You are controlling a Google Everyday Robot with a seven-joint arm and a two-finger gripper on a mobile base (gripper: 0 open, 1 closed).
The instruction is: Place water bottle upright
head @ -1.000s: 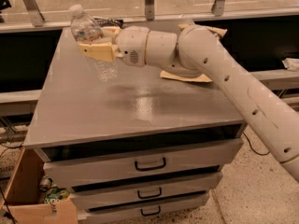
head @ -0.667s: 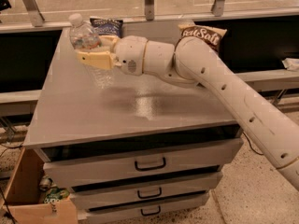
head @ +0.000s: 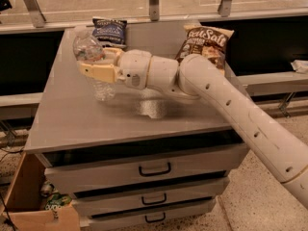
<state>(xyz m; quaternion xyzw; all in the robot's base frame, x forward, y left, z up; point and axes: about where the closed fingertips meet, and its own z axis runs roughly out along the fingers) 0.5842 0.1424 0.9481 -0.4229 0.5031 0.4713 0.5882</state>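
The water bottle [head: 94, 61] is a small clear ribbed plastic bottle, held nearly upright over the left part of the grey cabinet top [head: 72, 119]. Its base [head: 104, 91] is at or just above the surface; I cannot tell whether it touches. My gripper [head: 96, 66] reaches in from the right on the white arm [head: 226, 105]. Its tan fingers [head: 98, 72] are shut around the bottle's middle. The cap end points up and slightly left.
A dark blue snack bag [head: 109, 32] lies at the back of the top behind the bottle. A brown sea-salt chip bag [head: 204, 44] stands at the back right. Three drawers [head: 154, 170] face front. A cardboard box [head: 33, 206] sits on the floor at left.
The arm has swung the bottle left and lower toward the cabinet top, and the bottle now stands closer to upright. The two snack bags behind the arm have come into view.
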